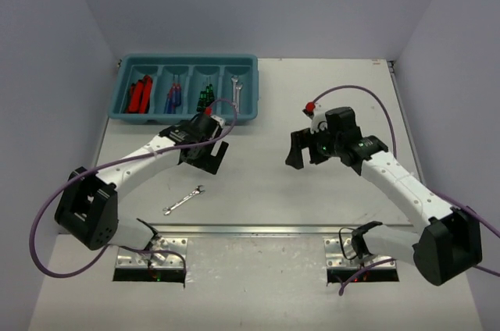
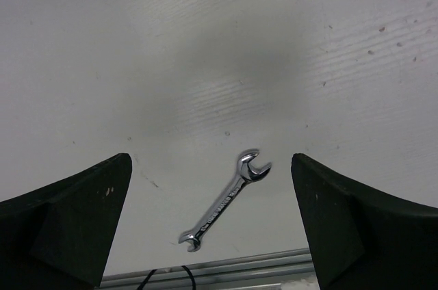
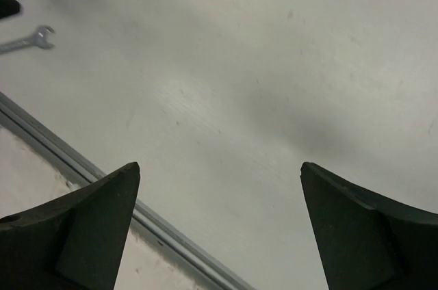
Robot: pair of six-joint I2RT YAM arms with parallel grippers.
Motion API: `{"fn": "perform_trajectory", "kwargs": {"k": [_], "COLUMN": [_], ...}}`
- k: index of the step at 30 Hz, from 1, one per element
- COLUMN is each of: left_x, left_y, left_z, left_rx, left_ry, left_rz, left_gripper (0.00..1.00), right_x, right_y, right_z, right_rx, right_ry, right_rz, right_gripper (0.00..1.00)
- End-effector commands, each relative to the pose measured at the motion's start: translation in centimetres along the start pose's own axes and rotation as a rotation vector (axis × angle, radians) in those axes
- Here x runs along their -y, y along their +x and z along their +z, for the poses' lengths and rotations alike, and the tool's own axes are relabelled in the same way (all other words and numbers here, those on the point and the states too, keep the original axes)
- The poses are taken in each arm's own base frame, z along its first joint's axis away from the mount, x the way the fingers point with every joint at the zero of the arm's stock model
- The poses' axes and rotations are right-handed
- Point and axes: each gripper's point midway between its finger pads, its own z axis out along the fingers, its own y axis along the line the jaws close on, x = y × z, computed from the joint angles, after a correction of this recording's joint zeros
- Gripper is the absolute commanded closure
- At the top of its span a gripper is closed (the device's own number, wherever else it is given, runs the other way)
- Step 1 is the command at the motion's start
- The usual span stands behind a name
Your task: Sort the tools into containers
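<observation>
We read the lone wrench [image 1: 183, 201] as the one tool not yet sorted. It lies flat on the bare desk [image 1: 273, 190], at about 7 o'clock from the left gripper [image 2: 211, 158], slanted with its open end toward 1 o'clock in the left wrist view. That gripper hangs above it, fingers spread wide with nothing between them. Its camera frames the wrench between the two fingers, so we judge this arm is lining up for the pick. The right gripper [image 3: 220, 165] is likewise spread and empty over bare desk at 3 o'clock from the left one, well apart from the wrench, which keeps it out of the way. The teal tray [image 1: 183, 58] sits at 11 o'clock on the desk, like with like in its four compartments: red-handled pliers [image 1: 140, 95] leftmost, then red-and-blue screwdrivers [image 1: 173, 97], then green-and-black screwdrivers [image 1: 205, 98]. The rightmost holds silver wrenches [image 1: 237, 89], so we take it as the destination. Nothing lies between wrench and tray. The metal rail [image 1: 258, 229] runs near the wrench at 6 o'clock, and the left arm's purple cable [image 1: 226, 108] loops by the tray's near wall, where we think it could snag.
</observation>
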Motion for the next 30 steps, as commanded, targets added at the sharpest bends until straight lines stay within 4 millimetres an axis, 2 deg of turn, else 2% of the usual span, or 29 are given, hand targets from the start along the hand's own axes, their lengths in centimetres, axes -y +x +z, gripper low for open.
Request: {"fn": "perform_trajectory", "kwargs": {"k": [1, 6, 7, 9, 12, 14, 16, 21, 24, 25, 28, 29, 30], "left_x": [-1.3, -0.4, -0.2, 0.7, 0.4, 0.9, 2.4, 3.4, 3.6, 3.7, 4.1, 4.2, 4.2], "left_y": [2.1, 6.9, 9.0, 9.5, 11.6, 11.3, 11.4, 14.3, 15.1, 15.1, 14.9, 14.9, 14.9], "left_z": [0.9, 1.6, 1.6, 1.1, 1.5, 1.8, 1.8, 3.6, 4.5, 4.7, 5.1, 5.2, 5.2], "left_rx": [-0.120, -0.242, -0.274, -0.224, -0.208, -0.190, -0.182, -0.337, -0.401, -0.414, -0.435, -0.439, -0.439], "left_ry": [-0.023, 0.075, 0.112, 0.184, 0.187, 0.214, 0.313, 0.390, 0.398, 0.402, 0.414, 0.416, 0.417], "left_rz": [0.279, 0.385, 0.405, 0.428, 0.473, 0.491, 0.524, 0.557, 0.550, 0.546, 0.534, 0.531, 0.530], "left_gripper": [0.00, 0.00, 0.00, 0.00, 0.00, 0.00, 0.00, 0.02, 0.12, 0.19, 0.61, 0.70, 0.73], "right_x": [0.4, 0.9, 0.9, 0.8, 0.4, 0.1, -0.3, -0.4, -0.3, -0.3, -0.4, -0.4, -0.3], "right_y": [-3.4, -3.2, -3.1, -3.1, -3.2, -3.3, -3.3, -3.4, -3.5, -3.5, -3.6, -3.6, -3.6], "right_z": [-1.1, -1.2, -1.1, -1.1, -1.2, -1.4, -1.6, -2.3, -2.7, -2.8, -2.9, -2.9, -2.9], "right_rx": [0.128, 0.155, 0.152, 0.152, 0.158, 0.164, 0.172, 0.199, 0.219, 0.223, 0.226, 0.226, 0.226], "right_ry": [-0.007, -0.064, -0.081, -0.104, -0.138, -0.157, -0.176, -0.168, -0.149, -0.149, -0.154, -0.153, -0.150], "right_rz": [-0.049, -0.008, 0.003, 0.016, 0.027, 0.026, 0.019, -0.007, -0.021, -0.026, -0.029, -0.029, -0.029], "right_gripper": [0.01, 0.01, 0.01, 0.01, 0.01, 0.01, 0.01, 0.01, 0.01, 0.01, 0.01, 0.01, 0.01]}}
